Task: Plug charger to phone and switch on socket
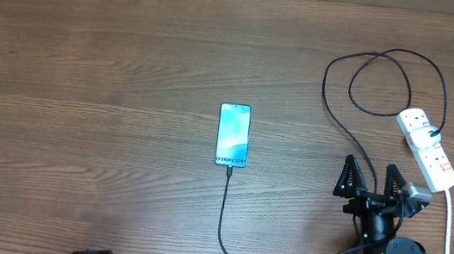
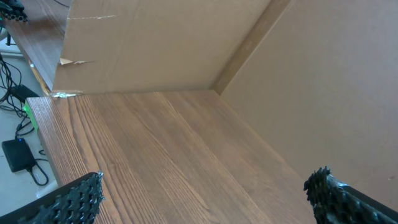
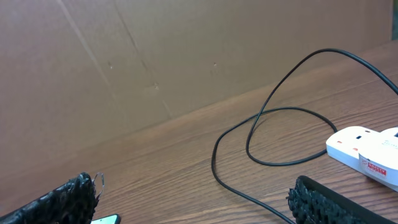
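Observation:
The phone [image 1: 233, 135] lies flat in the middle of the table, screen lit light blue, and a corner of it shows in the right wrist view [image 3: 106, 220]. The black charger cable [image 1: 222, 222] is plugged into its near end, runs along the front edge and loops at the back right [image 3: 261, 134] to the white socket strip [image 1: 427, 148], seen also in the right wrist view [image 3: 367, 154]. My right gripper [image 1: 370, 178] is open and empty, left of the socket and above the table. My left gripper [image 2: 205, 190] is open and empty over bare wood.
A thick white cord [image 1: 450, 250] runs from the socket toward the front right edge. Cardboard walls [image 2: 186, 43] stand behind the table. A black adapter and cables [image 2: 18, 152] lie on the floor beyond the left edge.

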{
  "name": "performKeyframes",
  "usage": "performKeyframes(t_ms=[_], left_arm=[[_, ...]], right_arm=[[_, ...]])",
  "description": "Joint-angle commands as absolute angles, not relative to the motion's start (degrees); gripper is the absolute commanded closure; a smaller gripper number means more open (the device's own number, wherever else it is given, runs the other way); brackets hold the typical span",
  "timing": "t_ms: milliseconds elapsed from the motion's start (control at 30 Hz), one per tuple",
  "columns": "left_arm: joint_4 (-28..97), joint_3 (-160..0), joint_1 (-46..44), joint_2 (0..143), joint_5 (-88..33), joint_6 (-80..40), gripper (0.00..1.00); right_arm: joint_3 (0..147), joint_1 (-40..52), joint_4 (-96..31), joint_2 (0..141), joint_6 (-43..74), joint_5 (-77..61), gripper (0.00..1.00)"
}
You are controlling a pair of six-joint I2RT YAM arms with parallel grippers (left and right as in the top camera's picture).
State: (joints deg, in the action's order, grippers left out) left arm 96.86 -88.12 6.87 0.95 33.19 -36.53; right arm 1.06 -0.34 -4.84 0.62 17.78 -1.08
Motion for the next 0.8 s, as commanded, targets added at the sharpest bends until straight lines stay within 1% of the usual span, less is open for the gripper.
performKeyframes(t_ms=[0, 100, 133, 200, 267, 333, 433, 500, 567, 767], left_arm=[[96.77, -88.05, 7.2, 0.27, 33.52, -37.3, 0.01], [96.79, -88.07, 7.2, 0.27, 33.01, -37.26, 0.01], [96.77, -88.01, 7.2, 0.27, 30.48, -37.26, 0.01], [96.36, -86.65, 7.2, 0.27, 30.87, -38.04, 0.0], [96.18, -85.36, 7.2, 0.27, 30.79, -41.15, 0.0], [94.72, -82.5, 7.22, 0.27, 32.88, -47.62, 0.0], [91.96, -78.52, 7.22, 0.27, 35.94, -49.8, 0.0], [87.96, -74.17, 7.2, 0.27, 38.04, -49.8, 0.01], [80.58, -68.2, 7.2, 0.27, 38.98, -49.78, 0.0], [61.21, -53.6, 7.2, 0.27, 36.62, -50.0, 0.0]], right_arm=[[0.45, -0.01, -4.78, 0.19, 17.76, -1.17, 0.0], [0.45, -0.01, -4.78, 0.19, 17.74, -1.19, 0.0], [0.45, -0.01, -4.78, 0.19, 17.74, -1.17, 0.0], [0.45, -0.01, -4.78, 0.16, 17.74, -1.19, 0.0], [0.45, -0.01, -4.78, 0.19, 17.74, -1.17, 0.0], [0.45, -0.01, -4.78, 0.19, 17.76, -1.17, 0.0], [0.45, -0.01, -4.8, 0.19, 17.74, -1.19, 0.0], [0.45, -0.01, -4.78, 0.19, 17.76, -1.19, 0.0], [0.45, -0.01, -4.78, 0.19, 17.74, -1.19, 0.0], [0.45, -0.01, -4.78, 0.19, 17.74, -1.17, 0.0]])
